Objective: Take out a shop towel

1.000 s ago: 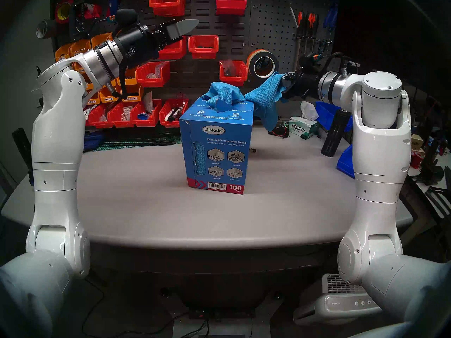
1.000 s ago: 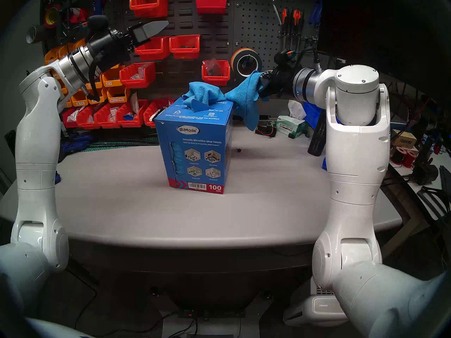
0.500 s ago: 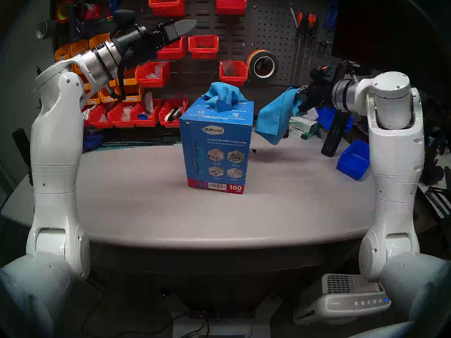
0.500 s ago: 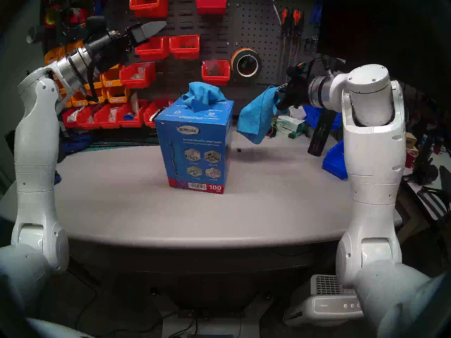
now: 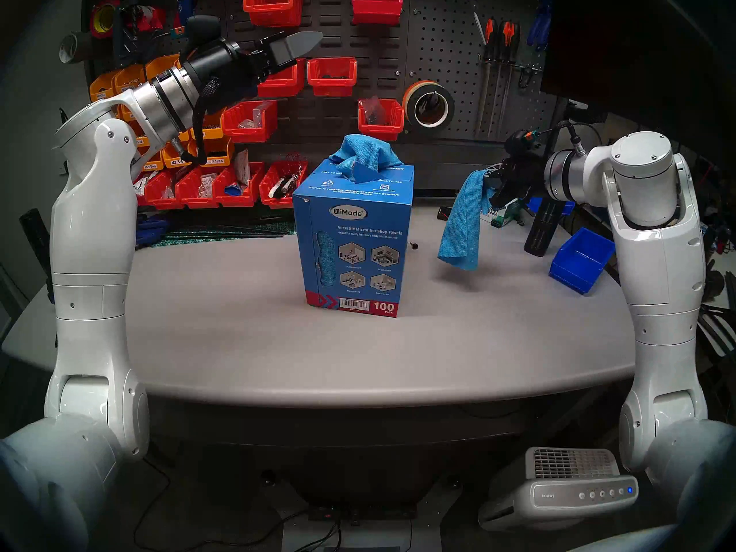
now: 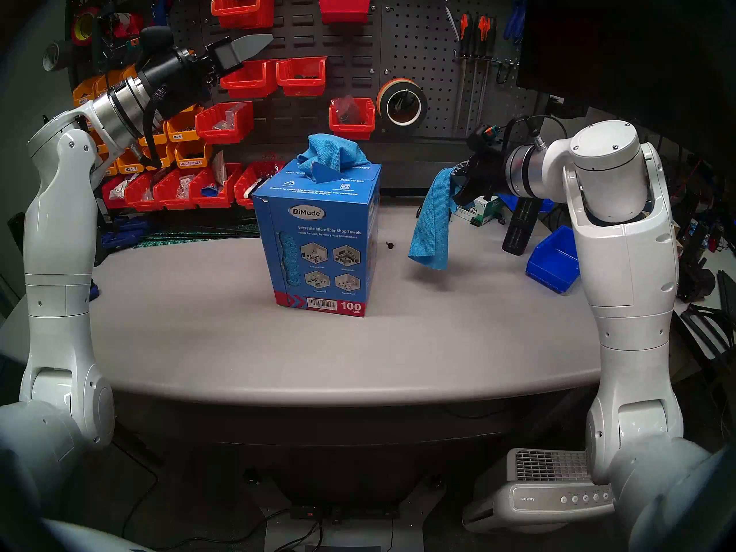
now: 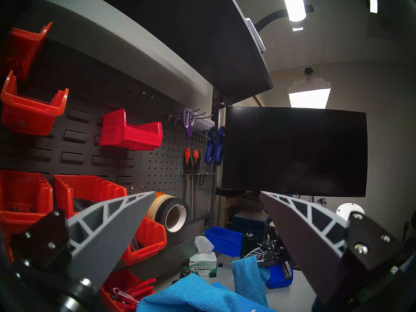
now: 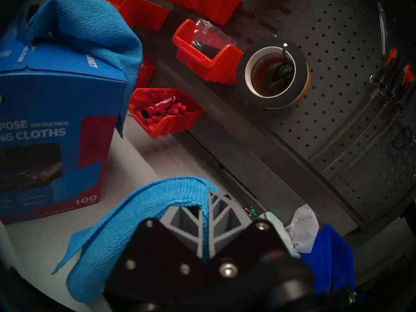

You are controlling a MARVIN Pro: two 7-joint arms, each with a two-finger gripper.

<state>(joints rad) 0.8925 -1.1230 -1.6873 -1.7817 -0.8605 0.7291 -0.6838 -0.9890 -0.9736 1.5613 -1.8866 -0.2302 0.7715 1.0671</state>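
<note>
The right gripper (image 5: 492,177) pinches the shop towel (image 5: 462,220), which hangs below it, clear of the table (image 5: 239,340) and well apart from the towel box (image 5: 354,240). The left gripper (image 7: 204,196) is raised, spread wide, holding nothing.

Workshop, pegboard (image 5: 438,61) of screwdrivers (image 5: 498,37), red parts bins (image 5: 247,121)

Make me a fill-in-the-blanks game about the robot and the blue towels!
1. The shop towel hangs from the robot's ____ claw.
2. The left claw is ____ and holds nothing.
3. Another blue towel pokes out of the box's ____.
4. The box says ____ pack.

Missing words: right; open; top; 100
</note>
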